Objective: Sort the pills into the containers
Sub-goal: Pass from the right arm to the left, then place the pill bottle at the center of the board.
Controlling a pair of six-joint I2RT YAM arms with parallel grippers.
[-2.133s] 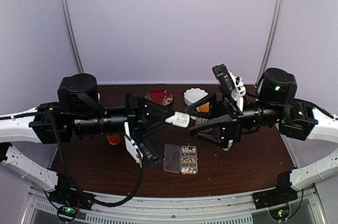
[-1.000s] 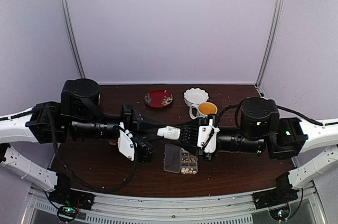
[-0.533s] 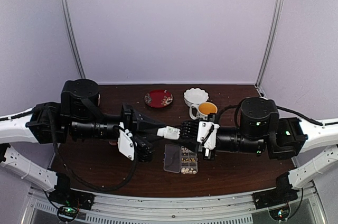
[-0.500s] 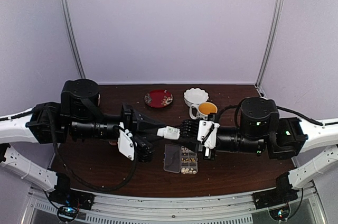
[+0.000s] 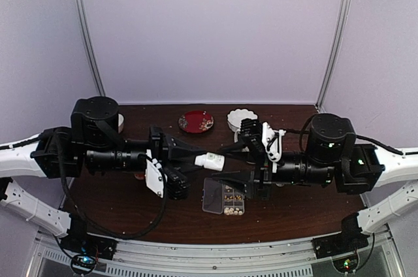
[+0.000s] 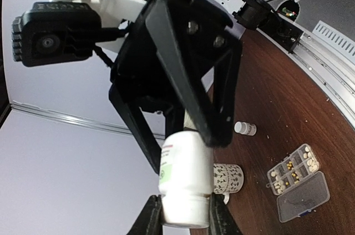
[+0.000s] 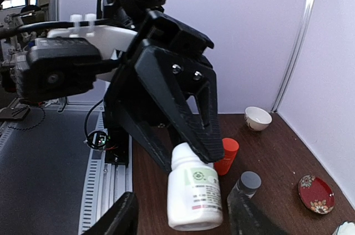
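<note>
Tabletop (image 5: 307,218): dark wood, carrying the pill box (image 5: 225,198) just below the 2 tools.
Left tool (image 6: 184,215): clamped on the white bottle (image 7: 194,190), which it holds in the air.
Right tool (image 7: 184,216): jaws parted, 1 finger each side of the bottle's free end, touching neither side.
Step, as I judge it: opening the bottle. Open the right tool clear of the free end, keeping a firm left grip.
Pill box: near centre, long axis running near to far, lid (image 6: 304,197) lying open on its left.
Bottle axis: level, left to right, free end toward the right arm.
Pills (image 5: 233,200): pale specks in the open cells.
</note>
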